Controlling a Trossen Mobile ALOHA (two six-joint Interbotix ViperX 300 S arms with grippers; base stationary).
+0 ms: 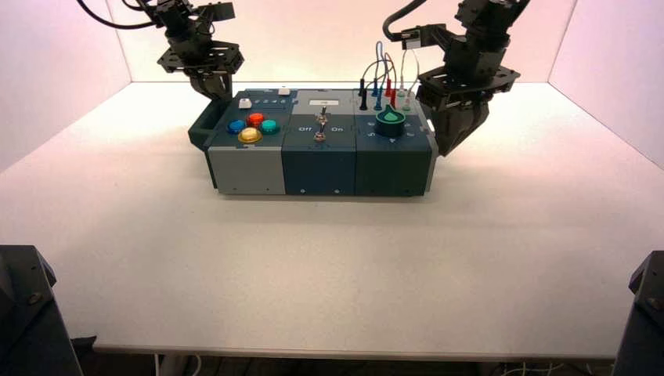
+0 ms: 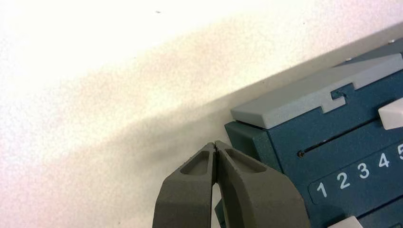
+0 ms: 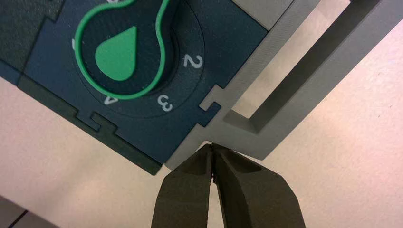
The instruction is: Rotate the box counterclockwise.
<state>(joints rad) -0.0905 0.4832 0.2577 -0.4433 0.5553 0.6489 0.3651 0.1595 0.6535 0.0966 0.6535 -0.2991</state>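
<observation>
The box (image 1: 319, 164) lies left to right, both grippers' (image 1: 223, 90) (image 1: 443, 150) jaws clenched, seemingly beside its ends.

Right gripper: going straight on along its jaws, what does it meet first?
Probably the table top, just beside the box's light grey end handle, at its near corner by the right gripper; height above it is unclear.

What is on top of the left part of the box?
The box's left part bears four round buttons and white slider caps; its inside cannot be seen, being covered.
</observation>
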